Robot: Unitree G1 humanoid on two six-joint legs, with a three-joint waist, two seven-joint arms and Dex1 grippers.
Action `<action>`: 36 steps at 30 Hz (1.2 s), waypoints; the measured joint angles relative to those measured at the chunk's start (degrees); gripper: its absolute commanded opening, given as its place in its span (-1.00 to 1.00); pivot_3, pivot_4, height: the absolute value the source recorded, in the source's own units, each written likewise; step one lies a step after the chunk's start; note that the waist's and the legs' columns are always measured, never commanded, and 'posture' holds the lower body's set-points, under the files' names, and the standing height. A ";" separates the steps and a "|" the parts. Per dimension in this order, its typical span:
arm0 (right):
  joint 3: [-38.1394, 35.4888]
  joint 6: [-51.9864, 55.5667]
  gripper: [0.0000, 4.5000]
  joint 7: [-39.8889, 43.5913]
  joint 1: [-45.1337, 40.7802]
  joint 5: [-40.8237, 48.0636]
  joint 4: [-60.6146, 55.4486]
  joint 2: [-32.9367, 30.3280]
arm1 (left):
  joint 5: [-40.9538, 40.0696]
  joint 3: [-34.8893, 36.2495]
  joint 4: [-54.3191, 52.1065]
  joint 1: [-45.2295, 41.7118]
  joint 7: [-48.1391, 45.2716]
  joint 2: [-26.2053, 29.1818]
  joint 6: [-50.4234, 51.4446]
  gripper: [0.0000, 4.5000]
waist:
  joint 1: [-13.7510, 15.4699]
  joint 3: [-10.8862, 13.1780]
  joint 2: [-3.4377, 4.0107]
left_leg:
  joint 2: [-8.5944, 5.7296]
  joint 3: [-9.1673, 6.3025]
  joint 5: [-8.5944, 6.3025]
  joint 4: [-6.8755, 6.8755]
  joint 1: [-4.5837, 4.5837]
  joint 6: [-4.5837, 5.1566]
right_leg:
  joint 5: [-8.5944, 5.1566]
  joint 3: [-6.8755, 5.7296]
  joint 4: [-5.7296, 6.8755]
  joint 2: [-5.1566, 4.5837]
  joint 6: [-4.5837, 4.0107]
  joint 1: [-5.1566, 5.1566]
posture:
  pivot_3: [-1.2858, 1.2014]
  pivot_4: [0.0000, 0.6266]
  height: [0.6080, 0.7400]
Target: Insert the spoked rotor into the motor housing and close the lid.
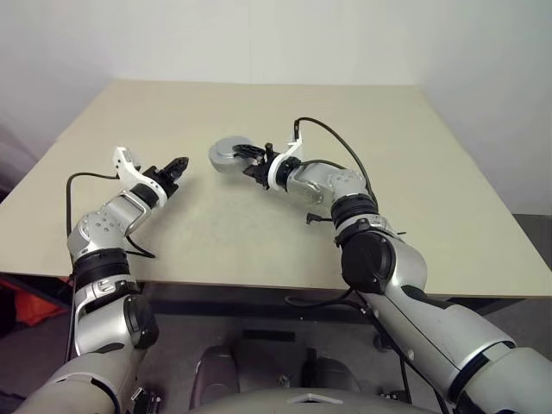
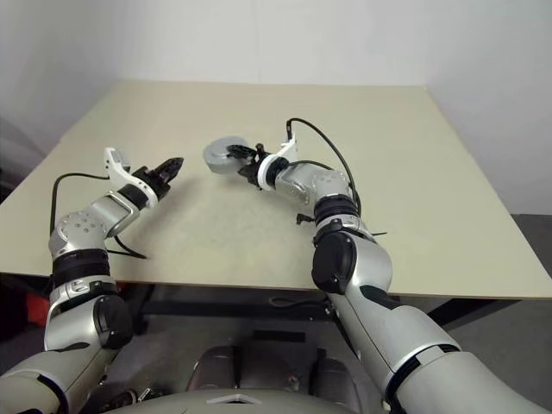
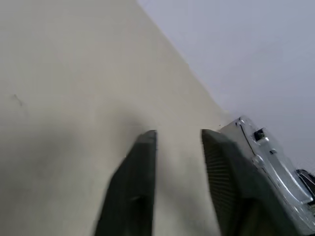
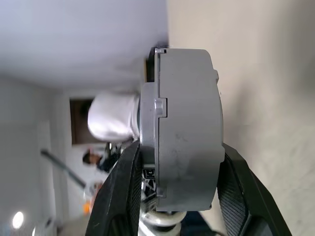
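The right gripper (image 1: 250,162) holds the closed motor housing (image 1: 228,156) above the table (image 1: 259,224), its jaws clamped on the edges. The lid seems already on. The left gripper (image 1: 178,167), beside the housing, has narrow empty jaws.

No words, numbers, labels, brand names or signs can be read in any of the views.
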 measured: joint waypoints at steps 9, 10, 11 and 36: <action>0.77 3.03 -0.11 -1.72 0.62 0.13 -3.61 0.46 | -11.62 4.26 -0.24 0.70 1.17 -0.73 10.15 0.99 | 1.16 0.00 0.00 | 0.05 -0.14 0.06 0.27 -0.09 -0.10 | 0.04 -0.09 0.12 0.00 0.06 0.03 | 0.03 -1.00 1.00; 1.02 3.27 -0.11 -1.78 0.77 0.12 -4.01 0.48 | -13.59 4.72 -0.25 0.69 1.14 -0.75 12.21 0.99 | 1.17 0.00 0.00 | 0.04 -0.15 0.06 0.28 -0.09 -0.10 | 0.05 -0.08 0.12 0.00 0.07 0.03 | 0.03 -1.00 1.00; 1.21 3.67 -0.11 -1.83 1.05 0.13 -4.68 0.51 | -15.68 5.01 -0.29 0.69 1.02 -0.92 14.27 0.99 | 1.18 0.00 0.00 | 0.04 -0.16 0.06 0.28 -0.09 -0.11 | 0.05 -0.09 0.12 0.00 0.07 0.04 | 0.03 -1.00 1.00; 2.47 9.28 -0.11 -5.38 4.44 3.87 -14.98 1.69 | -18.59 1.98 13.29 -6.20 -4.28 -4.30 10.06 0.60 | 1.28 0.00 -0.01 | -0.03 -0.39 0.12 0.33 -0.10 -0.21 | 0.16 -0.14 0.08 0.00 0.20 0.17 | 0.03 -1.00 1.00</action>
